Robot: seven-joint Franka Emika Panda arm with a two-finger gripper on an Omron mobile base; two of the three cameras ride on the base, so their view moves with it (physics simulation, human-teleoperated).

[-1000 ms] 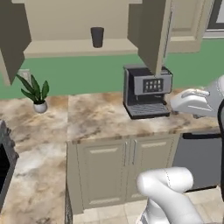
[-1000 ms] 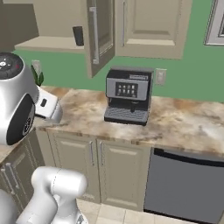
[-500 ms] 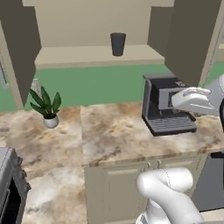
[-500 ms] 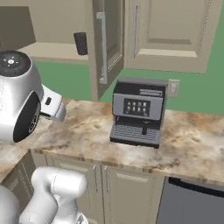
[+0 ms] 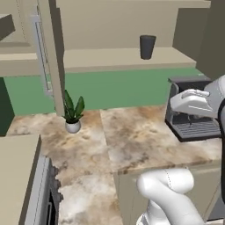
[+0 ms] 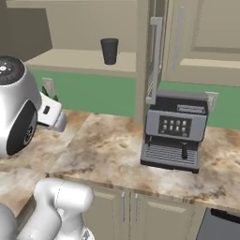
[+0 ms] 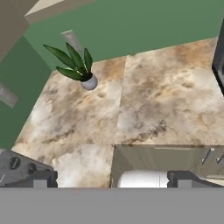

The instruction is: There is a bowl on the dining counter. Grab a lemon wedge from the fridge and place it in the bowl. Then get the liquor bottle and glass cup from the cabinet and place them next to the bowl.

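From the left: cup (image 5: 147, 46) upright on the open cabinet (image 5: 123, 59) shelf, well above the hand, so worth watching the open door (image 5: 46, 52) hanging just over the plant (image 5: 72, 115) and the coffee machine (image 5: 193, 114) right at the wrist on any lift. From the right: same cup (image 6: 109, 50) near the shelf's front edge (easy to knock off, probably), the other door's handle (image 6: 154, 61) close beside, open counter (image 6: 108, 150) below. Looking down the hand: fingertips (image 7: 40, 178) spread wide apart, nothing between, pointing at bare counter near the plant.
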